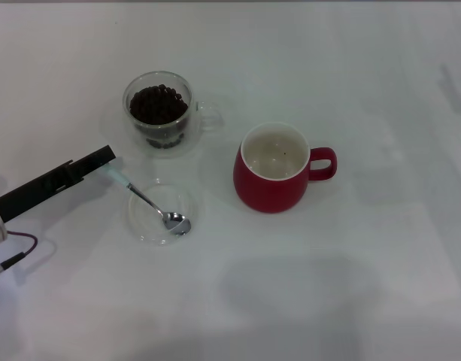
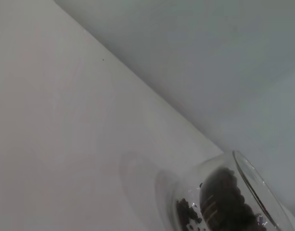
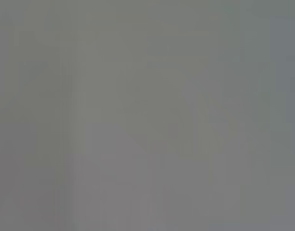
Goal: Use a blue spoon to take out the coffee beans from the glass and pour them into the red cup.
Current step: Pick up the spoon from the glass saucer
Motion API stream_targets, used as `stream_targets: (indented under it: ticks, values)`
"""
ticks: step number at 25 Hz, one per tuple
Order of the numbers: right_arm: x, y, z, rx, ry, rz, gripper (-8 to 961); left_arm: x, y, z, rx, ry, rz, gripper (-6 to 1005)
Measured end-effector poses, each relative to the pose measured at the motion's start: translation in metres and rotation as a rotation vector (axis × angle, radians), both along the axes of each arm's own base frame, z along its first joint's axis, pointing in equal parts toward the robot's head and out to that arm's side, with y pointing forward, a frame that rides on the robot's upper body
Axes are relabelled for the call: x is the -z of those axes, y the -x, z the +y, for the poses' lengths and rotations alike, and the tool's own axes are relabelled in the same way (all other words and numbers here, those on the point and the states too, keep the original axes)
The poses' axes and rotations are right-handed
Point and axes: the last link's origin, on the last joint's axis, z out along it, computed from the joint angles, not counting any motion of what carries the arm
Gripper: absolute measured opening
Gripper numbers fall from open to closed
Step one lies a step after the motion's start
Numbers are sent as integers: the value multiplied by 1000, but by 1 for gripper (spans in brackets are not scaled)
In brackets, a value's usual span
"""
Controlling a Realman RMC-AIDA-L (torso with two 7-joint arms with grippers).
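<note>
On the white table (image 1: pixel 380 286), seen from the head view, the left gripper (image 1: pixel 104 160) reaches in low from the robot's left, its black fingers ending right at the pale light-blue handle of the blue spoon (image 1: pixel 151 204). The fingertips meet the tip of that handle, but whether they are pinched onto it or merely touching cannot be told from here. The spoon lies slanted, its handle end toward the gripper and its shiny metal bowl resting inside a flat clear glass saucer (image 1: pixel 140 224), near the saucer's edge closest to the robot. Beyond the saucer stands the glass (image 1: pixel 160 113), a clear double-walled cup with its side handle pointing toward the robot's right, and it is filled nearly to the rim with the coffee beans (image 1: pixel 158 103). To the right of both, well apart from the glass, sits the red cup (image 1: pixel 272 168), upright, with its loop handle turned to the robot's right; its white interior looks almost bare (only a dark speck or two shows on the inner wall). The left wrist view catches just the rim and wall of the glass (image 2: pixel 243 202) with the dark beans (image 2: pixel 224 204) inside it, against the pale tabletop. The right wrist view shows only a flat grey blur, and the right gripper appears in no picture.
</note>
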Motion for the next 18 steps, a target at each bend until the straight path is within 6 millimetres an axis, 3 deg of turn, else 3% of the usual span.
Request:
stream_targets:
  ticks: [5, 18]
  values:
    - [0, 0, 0, 0, 0, 0, 859, 1, -1, 0, -4, -2, -6, 359]
    - [0, 1, 1, -3, 0, 0, 859, 5, -2, -3, -68, 8, -74, 361]
